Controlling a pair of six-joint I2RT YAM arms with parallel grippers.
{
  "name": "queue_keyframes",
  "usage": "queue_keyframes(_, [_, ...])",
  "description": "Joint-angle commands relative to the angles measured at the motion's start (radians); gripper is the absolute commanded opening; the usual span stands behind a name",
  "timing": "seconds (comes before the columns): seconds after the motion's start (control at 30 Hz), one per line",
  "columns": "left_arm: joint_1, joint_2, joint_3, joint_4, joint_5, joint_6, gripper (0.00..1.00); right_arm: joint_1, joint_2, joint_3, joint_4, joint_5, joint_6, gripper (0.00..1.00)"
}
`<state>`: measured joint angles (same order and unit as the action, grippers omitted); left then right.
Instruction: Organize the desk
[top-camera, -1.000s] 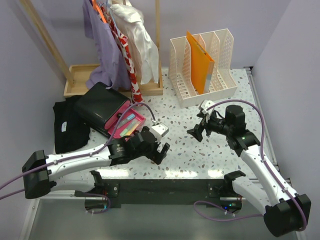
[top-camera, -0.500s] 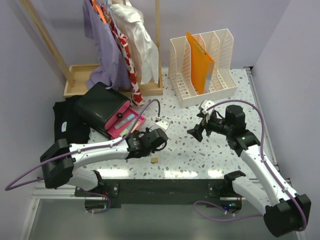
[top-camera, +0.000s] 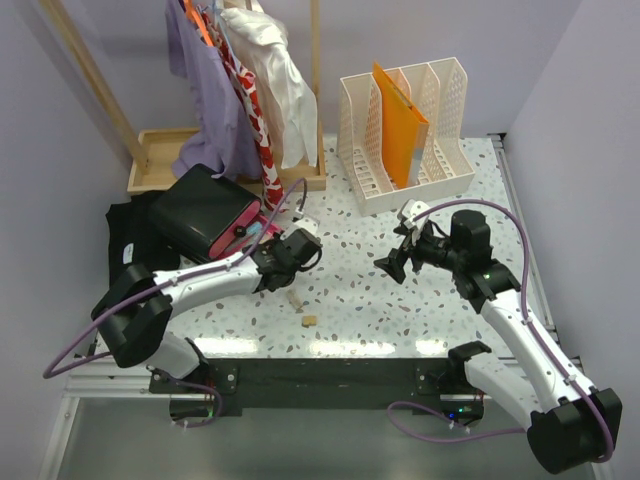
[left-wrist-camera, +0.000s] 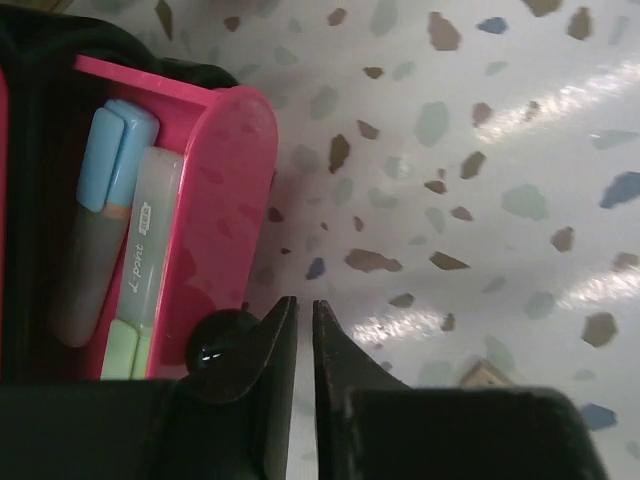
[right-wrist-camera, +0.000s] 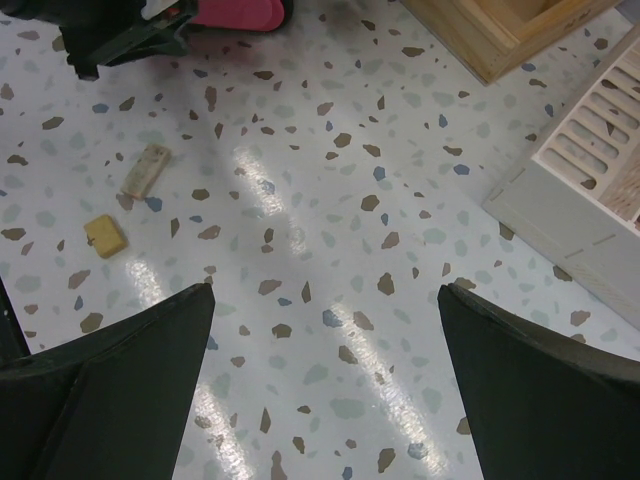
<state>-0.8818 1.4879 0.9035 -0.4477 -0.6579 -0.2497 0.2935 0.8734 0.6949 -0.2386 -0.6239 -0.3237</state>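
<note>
My left tool (left-wrist-camera: 304, 305) has closed on nothing and moved to the pink drawer.
Two tan blocks (top-camera: 308, 321) still loose on tabletop (top-camera: 400, 300); right tool (right-wrist-camera: 325, 292) open.

Wht desk (top-camera: 350, 270) w/ grey, brown, blue speckles, pink drawer (left-wrist-camera: 215, 200), orange folder (top-camera: 400, 125)

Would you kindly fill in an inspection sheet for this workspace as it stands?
Surface: desk, speckled white, with glare patches.
Job's things: pink drawer open, pens inside; tan block and pale stick loose near the front.
Clutter: black garment at the left.
Claws: left claw shut, empty, beside the drawer; right claw open over bare desk.
Cables: purple cable trails by the right base.
Surroundings: file rack with orange folder, hanging clothes, wooden tray.
</note>
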Motion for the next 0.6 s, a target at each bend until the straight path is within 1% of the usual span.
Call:
queue_keyframes(0.0, [0.113, 0.009, 0.044, 0.052, -0.098, 0.067, 0.26, -0.005, -0.022, -0.011, 0.036, -0.019, -0.014, 0.99])
queue_keyframes(0.03, [0.125, 0.008, 0.046, 0.063, -0.097, 0.073, 0.31, -0.005, -0.022, -0.011, 0.036, -0.020, -0.014, 0.99])
queue_keyframes(0.07, [0.144, 0.009, 0.049, 0.069, -0.092, 0.087, 0.34, -0.005, -0.024, -0.009, 0.036, -0.020, -0.014, 0.99])
queue_keyframes(0.1, [0.153, 0.011, 0.054, 0.079, -0.088, 0.093, 0.41, -0.005, -0.022, -0.009, 0.035, -0.020, -0.014, 0.99])
queue_keyframes(0.17, [0.164, 0.011, 0.064, 0.089, -0.071, 0.105, 0.50, -0.005, -0.024, -0.009, 0.035, -0.017, -0.015, 0.99])
queue_keyframes(0.33, [0.164, -0.018, 0.081, 0.086, 0.004, 0.099, 0.54, -0.007, -0.024, -0.008, 0.033, -0.014, -0.018, 0.99])
queue_keyframes(0.43, [0.164, -0.070, 0.075, 0.078, 0.055, 0.089, 0.55, -0.005, -0.024, -0.008, 0.032, -0.014, -0.018, 0.99])
queue_keyframes(0.57, [0.164, -0.187, 0.040, 0.083, 0.124, 0.066, 0.59, -0.007, -0.022, -0.008, 0.032, -0.016, -0.018, 0.99])
